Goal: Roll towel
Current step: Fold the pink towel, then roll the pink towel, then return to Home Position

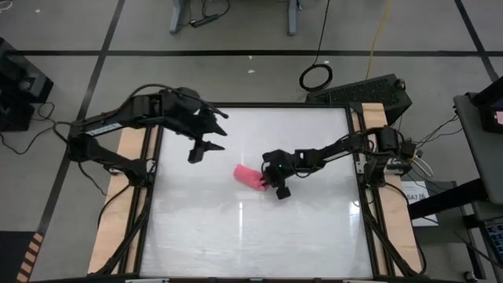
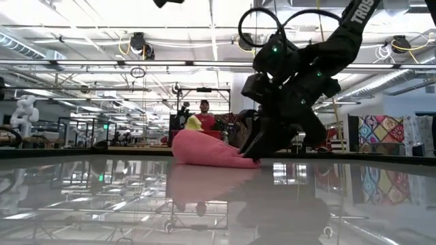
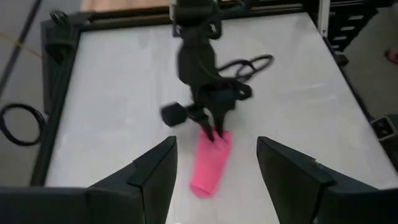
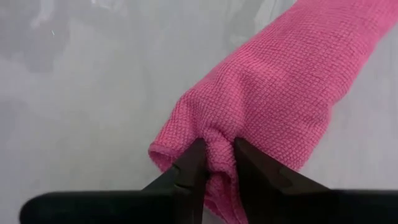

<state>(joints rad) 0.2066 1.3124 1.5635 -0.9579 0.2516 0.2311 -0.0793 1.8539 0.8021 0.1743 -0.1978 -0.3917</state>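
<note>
The towel (image 1: pixel 250 177) lay near the middle of the table (image 1: pixel 314 228) as a short pink roll. One end of it was pinched by the right gripper (image 4: pixel 214 163), its fingers closed on a fold. The left gripper (image 3: pixel 214 163) was held spread above the left half of the table. Rolling appeared nearly finished; a clean release seemed required next, without unrolling the cloth.
</note>
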